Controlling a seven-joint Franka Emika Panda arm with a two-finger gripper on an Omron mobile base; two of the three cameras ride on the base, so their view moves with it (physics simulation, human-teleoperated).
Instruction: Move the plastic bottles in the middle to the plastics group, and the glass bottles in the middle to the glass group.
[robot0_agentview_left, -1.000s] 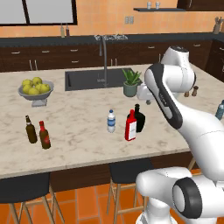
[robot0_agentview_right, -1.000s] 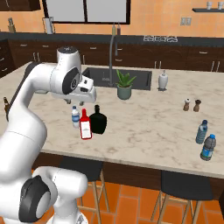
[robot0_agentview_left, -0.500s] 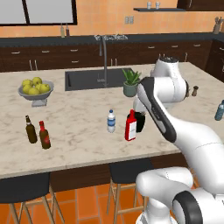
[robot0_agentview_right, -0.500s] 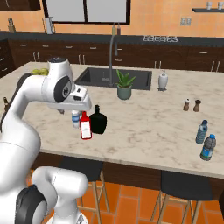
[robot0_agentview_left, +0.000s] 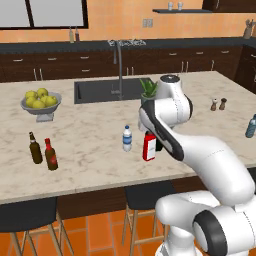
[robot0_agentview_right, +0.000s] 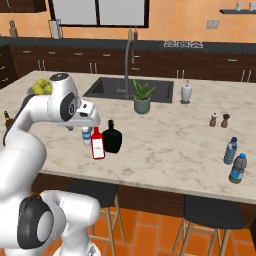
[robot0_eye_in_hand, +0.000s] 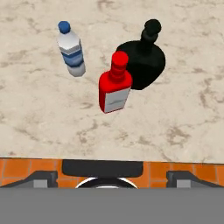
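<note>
Below your hand, red bottle (robot0_eye_in_hand: 115, 84) touches black bottle (robot0_eye_in_hand: 143, 57), water bottle (robot0_eye_in_hand: 71, 50) beside; gripper (robot0_agentview_right: 91, 120) state unclear.

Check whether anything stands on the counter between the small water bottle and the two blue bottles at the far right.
Yes. The red bottle and the black bottle stand right beside the water bottle on that side. Past them, marble runs bare to the blue bottles.
</note>
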